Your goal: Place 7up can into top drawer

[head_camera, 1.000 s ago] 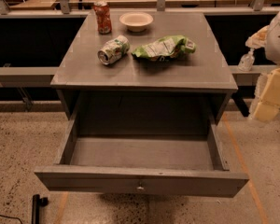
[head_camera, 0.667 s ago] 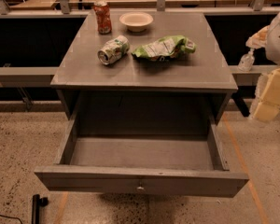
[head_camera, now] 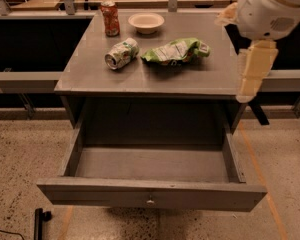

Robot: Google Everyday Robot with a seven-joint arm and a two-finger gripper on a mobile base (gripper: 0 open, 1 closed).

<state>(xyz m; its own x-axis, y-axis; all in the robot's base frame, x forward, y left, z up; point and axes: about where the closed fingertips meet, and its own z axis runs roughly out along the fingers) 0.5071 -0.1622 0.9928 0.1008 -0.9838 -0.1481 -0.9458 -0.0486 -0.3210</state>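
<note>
The 7up can, whitish-silver with green markings, lies on its side on the grey cabinet top, left of centre. The top drawer is pulled fully open below it, and nothing shows inside it. Its small round knob sits at the middle of the front panel. My gripper hangs at the right edge of the cabinet top, under the white arm housing. It is well right of the can and holds nothing that I can see.
A red-orange can stands at the back left of the top. A white bowl sits beside it. A green crinkled chip bag lies right of the 7up can. A black object lies on the speckled floor at front left.
The arm and gripper have moved left, from beyond the cabinet's right side to over its right edge. The can, bag, bowl and drawer have not moved.
</note>
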